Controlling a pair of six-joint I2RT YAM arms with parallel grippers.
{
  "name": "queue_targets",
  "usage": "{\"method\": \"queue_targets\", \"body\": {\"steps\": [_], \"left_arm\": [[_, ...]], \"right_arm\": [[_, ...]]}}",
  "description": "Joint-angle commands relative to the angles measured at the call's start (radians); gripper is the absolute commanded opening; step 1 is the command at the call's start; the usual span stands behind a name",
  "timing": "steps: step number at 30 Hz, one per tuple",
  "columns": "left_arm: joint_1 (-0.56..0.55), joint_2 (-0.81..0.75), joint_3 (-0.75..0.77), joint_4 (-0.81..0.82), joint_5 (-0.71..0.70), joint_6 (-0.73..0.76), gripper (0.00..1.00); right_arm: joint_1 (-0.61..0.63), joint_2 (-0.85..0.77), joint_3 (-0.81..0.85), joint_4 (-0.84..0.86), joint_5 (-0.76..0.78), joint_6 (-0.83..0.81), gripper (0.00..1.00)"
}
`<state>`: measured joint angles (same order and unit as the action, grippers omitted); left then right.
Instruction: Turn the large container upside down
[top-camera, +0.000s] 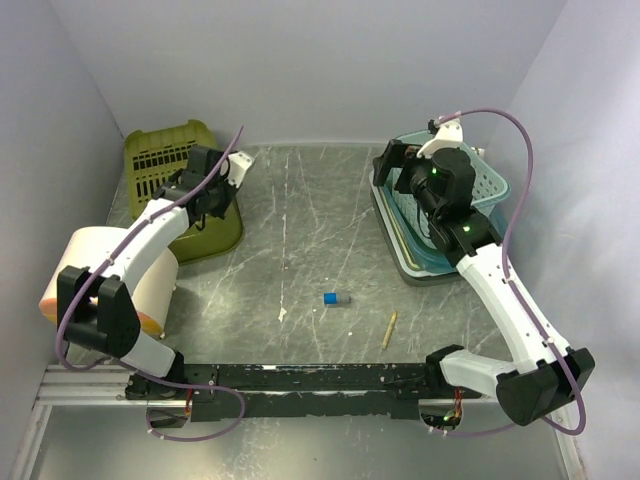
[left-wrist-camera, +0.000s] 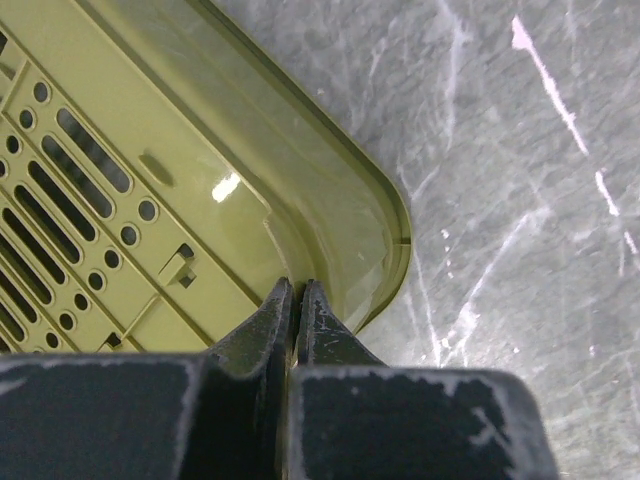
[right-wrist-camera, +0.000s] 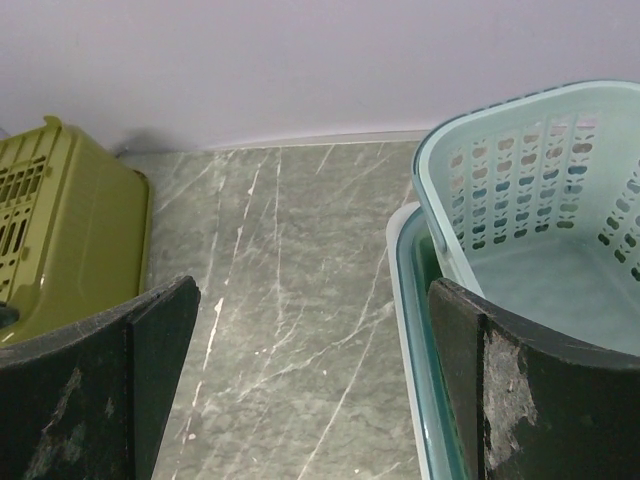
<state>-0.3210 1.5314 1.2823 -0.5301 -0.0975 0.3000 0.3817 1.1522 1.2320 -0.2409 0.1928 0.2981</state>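
Overhead, the olive-green slotted plastic basket (top-camera: 165, 160) sits tilted at the far left of the grey marbled table (top-camera: 300, 230). The left gripper (top-camera: 208, 205) is at its rim, and the right gripper (top-camera: 395, 165) hovers over a pale blue perforated plastic basket (top-camera: 490, 180). From the left wrist, that gripper's (left-wrist-camera: 297, 300) fingers are pressed together, apparently pinching the green basket's (left-wrist-camera: 200, 150) corner wall. From the right wrist, the right gripper's (right-wrist-camera: 312, 290) fingers spread wide, holding nothing, beside the blue basket (right-wrist-camera: 520, 180).
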Motion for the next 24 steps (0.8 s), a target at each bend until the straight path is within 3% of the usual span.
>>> {"method": "queue_targets", "body": {"steps": [1, 14, 21, 24], "left_arm": [[0.022, -0.089, -0.055, 0.145, -0.079, 0.091, 0.07], [0.080, -0.081, -0.019, 0.177, -0.011, 0.173, 0.07], [0.081, -0.070, 0.010, 0.141, 0.042, 0.188, 0.07], [0.080, -0.076, 0.057, 0.095, 0.085, 0.158, 0.23]], "right_arm": [[0.000, -0.032, -0.038, 0.068, -0.014, 0.000, 1.00], [0.000, -0.012, -0.023, 0.048, 0.049, -0.098, 1.00], [0.000, 0.193, 0.229, -0.236, 0.094, -0.260, 1.00], [0.000, 0.293, 0.321, -0.329, 0.100, -0.298, 1.00]]}}
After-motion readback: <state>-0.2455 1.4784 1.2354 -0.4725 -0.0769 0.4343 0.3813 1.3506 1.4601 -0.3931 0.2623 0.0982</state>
